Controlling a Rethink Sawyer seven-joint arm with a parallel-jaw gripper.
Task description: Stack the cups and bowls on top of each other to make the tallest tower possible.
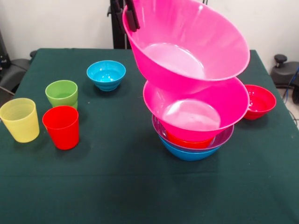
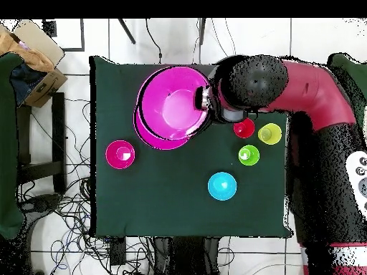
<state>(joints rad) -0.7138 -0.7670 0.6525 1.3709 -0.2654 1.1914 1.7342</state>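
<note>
We find the gripper [image 1: 132, 18] pinching the second pink bowl's [image 1: 187, 44] rim, tilted just below-beside the fingers over the four-bowl tower [image 1: 196, 123]; cups [image 1: 60, 126] and small bowls remain unstacked.

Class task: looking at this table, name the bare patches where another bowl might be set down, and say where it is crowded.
Free: the near strip of green cloth in front of the red cup and the tower, and the middle between the cyan bowl and the tower. Crowded: the cup cluster, and around the tower, where the claw holds a tilted pink bowl.

Red arm [image 2: 315, 86], black joint housing [image 2: 251, 82]
</note>
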